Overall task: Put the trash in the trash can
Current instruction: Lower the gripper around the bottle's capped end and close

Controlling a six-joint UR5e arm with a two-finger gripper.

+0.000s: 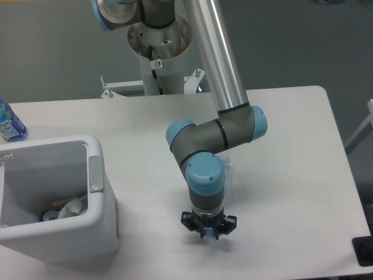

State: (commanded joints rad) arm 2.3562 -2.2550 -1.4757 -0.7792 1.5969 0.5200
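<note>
My count from the feed.
I see one trash can (102, 230), one clear bottle (227, 172), one blue-labelled bottle (9, 123), one arm (217, 87) with one gripper (207, 234), one table (291, 146).

single fixed camera, high front view (looking down), table (291, 146) midrange

light: even, diffuse | shadows: soft, faint | glare: none | focus: slightly soft, low-res

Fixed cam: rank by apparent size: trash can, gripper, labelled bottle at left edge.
1. trash can
2. gripper
3. labelled bottle, cropped by the frame and farther from the camera, so its rank against the gripper is unsure.
</note>
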